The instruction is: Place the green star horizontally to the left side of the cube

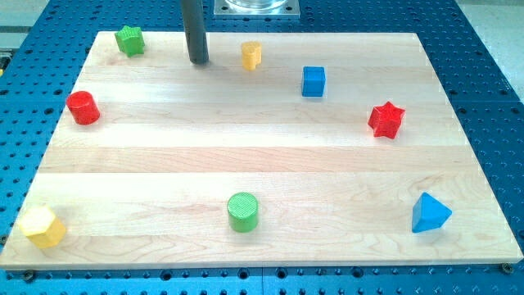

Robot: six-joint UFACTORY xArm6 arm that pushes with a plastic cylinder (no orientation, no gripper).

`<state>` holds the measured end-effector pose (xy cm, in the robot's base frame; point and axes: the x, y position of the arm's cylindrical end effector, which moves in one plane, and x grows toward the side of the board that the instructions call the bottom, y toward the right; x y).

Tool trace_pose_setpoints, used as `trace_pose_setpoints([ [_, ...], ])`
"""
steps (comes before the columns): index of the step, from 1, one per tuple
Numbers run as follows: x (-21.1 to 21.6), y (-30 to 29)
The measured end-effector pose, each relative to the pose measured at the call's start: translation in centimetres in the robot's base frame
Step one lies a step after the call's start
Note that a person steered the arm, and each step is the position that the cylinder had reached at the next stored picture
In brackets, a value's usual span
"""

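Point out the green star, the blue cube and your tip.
green star block (129, 39), camera view, top face.
blue cube block (313, 81), camera view, front face.
my tip (198, 61), camera view, rod's lower end.

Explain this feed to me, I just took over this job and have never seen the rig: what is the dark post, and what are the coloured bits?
One camera looks down at a wooden board. The dark post is the arm's pushing rod; my tip is moving near the view's top, holding nothing. It only slides blocks. The green star sits to the tip's left, a small yellow block to its right, then the blue cube. Also there: red cylinder, red star, green cylinder, yellow hexagonal block, blue triangle.
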<state>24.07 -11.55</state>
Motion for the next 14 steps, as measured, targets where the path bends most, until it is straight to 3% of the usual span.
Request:
trace_pose_setpoints([
  [2, -4.9, -4.4],
  [6, -4.1, -15.7],
  [8, 1.5, -10.1],
  [11, 1.2, -8.4],
  [14, 6.8, -7.1],
])
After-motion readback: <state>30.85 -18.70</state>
